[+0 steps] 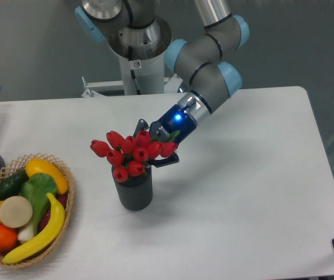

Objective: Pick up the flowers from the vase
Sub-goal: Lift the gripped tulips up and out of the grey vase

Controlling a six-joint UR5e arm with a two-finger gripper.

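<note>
- Wicker basket (pixel 67 201) of fruit far left, not my target.
- Red tulips (pixel 133 150) stand in ribbed grey vase (pixel 134 192); light, soft stems, I'd pinch them bunched below the buds.
- Gripper (pixel 158 146) against bunch's right side; can't tell if clenched.

Single fixed camera, high at the table's (pixel 260 192) front, angled down, facing the arm's base (pixel 137 64)

Red tulips (pixel 133 150) sitting in dark ribbed vase (pixel 133 190) on white surface (pixel 242 192); gripper (pixel 158 143) reaching in behind blooms, jaws partly hidden. Wicker basket (pixel 67 201) lying left.
</note>
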